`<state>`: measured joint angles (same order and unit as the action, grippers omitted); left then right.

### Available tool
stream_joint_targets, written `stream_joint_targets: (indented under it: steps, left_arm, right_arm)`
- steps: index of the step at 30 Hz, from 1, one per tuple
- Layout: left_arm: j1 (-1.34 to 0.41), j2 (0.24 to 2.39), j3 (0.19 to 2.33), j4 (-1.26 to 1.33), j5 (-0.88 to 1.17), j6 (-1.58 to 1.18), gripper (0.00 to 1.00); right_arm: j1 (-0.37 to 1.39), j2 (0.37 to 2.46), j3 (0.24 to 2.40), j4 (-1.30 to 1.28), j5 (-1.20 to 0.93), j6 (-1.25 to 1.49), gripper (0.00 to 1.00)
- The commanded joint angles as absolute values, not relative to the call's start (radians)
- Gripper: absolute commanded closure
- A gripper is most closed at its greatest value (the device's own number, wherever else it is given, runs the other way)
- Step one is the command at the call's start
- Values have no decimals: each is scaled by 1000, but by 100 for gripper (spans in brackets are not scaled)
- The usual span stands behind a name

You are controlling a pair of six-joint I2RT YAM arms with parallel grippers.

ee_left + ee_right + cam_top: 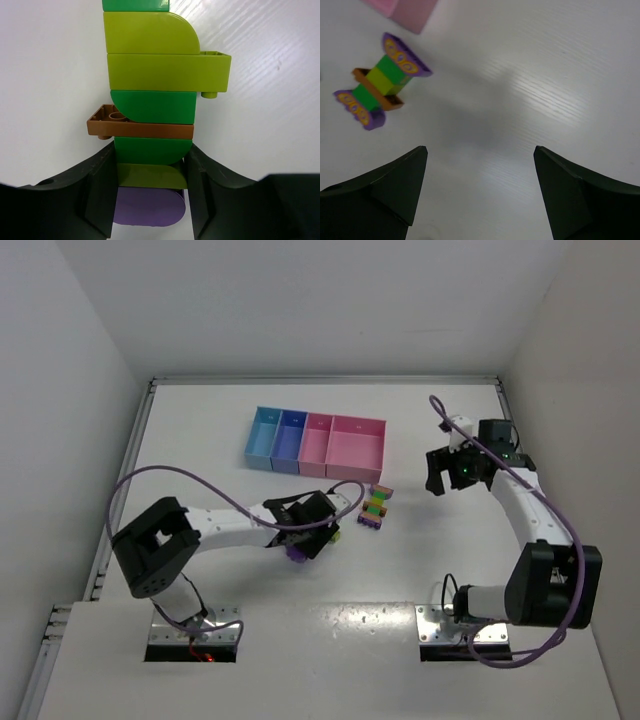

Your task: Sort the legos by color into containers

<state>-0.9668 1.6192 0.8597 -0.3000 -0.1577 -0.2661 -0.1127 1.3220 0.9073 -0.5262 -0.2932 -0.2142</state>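
Left hand [150, 160] is pinching the long strip [152, 107] at its near end; the fingers [100, 195] press the sides of the lime and green bricks just above the purple end piece; I can't tell whether the strip is lifted or lying on the surface [200, 440]

Right hand [480, 150] is spread wide with nothing between the fingers, hovering near the short stack [379, 82]; that stack lies on the surface just in front of the bins [355, 448], apart from them; the bins look empty

Handling, my guess: hard light plastic with smooth sides, so it slips if you pinch weakly; the stud joints are the weak spot; a strip held at one end will lever and may snap where you don't want it; grip across the flat sides of one brick right by the seam you want to split, and you'll likely need the other hand to pull

Views: the top view places the strip in front of the bins, but the left hand covers most of it and only a purple end and a bit of green stick out; the left wrist view gives the full order of green, lime, lime, green, brown-orange plate, green, lime, purple, plus the grip; the right wrist view shows the short stack's printed purple ends, green and yellow middle and orange plates, which are tiny from the top
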Motion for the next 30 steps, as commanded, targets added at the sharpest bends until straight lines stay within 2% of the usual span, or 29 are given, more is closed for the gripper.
stream_joint_targets:
  steps: [1,4,11,17,26,30]
  left_arm:
    - [-942,1476,816,-265,-111,-174,82]
    - [-931,1408,795,-242,-81,-92,100]
    - [-913,1324,761,-189,-61,-2,100]
    - [-913,1324,781,-189,-75,8,100]
    - [-913,1315,790,-149,-147,8,100]
    - [-913,1305,790,-138,-147,8,100]
  right_arm:
    - [-37,1351,950,-596,-477,-287,12]
    - [43,1408,991,-646,-570,-313,12]
    - [158,1652,1201,-836,-888,-313,11]
    - [202,1790,1342,-922,-1011,-302,11]
    - [222,1922,1382,-1021,-1123,-314,12]
    - [222,1953,1394,-1043,-1173,-325,16]
